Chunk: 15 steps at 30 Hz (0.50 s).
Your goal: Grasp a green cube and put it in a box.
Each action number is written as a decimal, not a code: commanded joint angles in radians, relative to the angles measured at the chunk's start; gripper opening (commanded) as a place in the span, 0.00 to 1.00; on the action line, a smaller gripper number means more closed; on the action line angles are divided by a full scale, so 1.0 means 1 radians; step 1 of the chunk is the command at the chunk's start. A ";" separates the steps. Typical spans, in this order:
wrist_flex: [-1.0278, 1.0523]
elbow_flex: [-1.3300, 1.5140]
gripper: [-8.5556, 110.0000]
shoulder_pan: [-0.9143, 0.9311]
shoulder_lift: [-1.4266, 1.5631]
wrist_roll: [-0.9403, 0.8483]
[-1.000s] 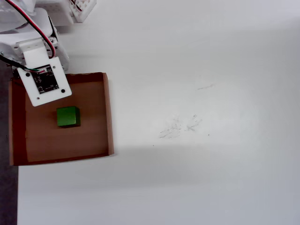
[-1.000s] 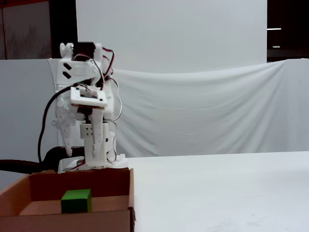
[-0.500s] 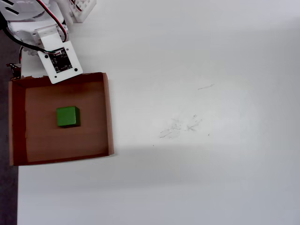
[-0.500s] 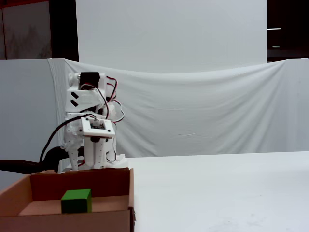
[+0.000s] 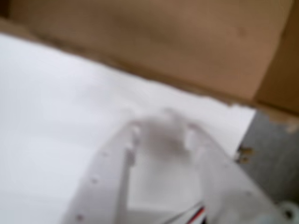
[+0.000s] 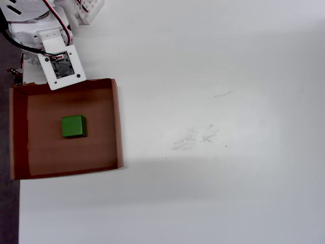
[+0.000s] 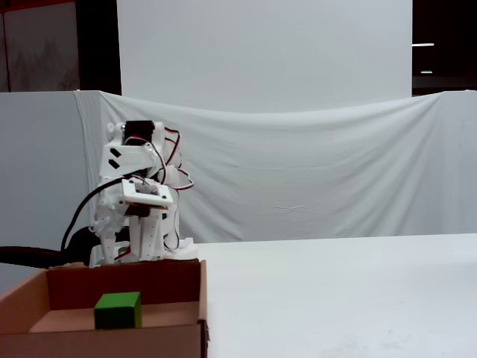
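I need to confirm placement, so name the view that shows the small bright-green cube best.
The overhead view: the small bright-green cube lies fully visible inside the shallow brown cardboard box, clear of its walls. The fixed view shows its front behind the near wall. The blurred wrist view misses it.

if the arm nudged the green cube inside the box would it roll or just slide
The green cube probably slides rather than rolls: it rests on a flat face with square edges. Its matte faces suggest decent grip. The box has low walls that would likely stop it.
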 commanded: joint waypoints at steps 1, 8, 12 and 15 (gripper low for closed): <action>0.025 -0.006 0.17 -0.005 -0.002 -0.023; 0.031 -0.006 0.16 -0.008 -0.002 -0.021; 0.026 -0.006 0.16 -0.008 -0.002 -0.020; 0.026 -0.006 0.16 -0.008 -0.002 -0.003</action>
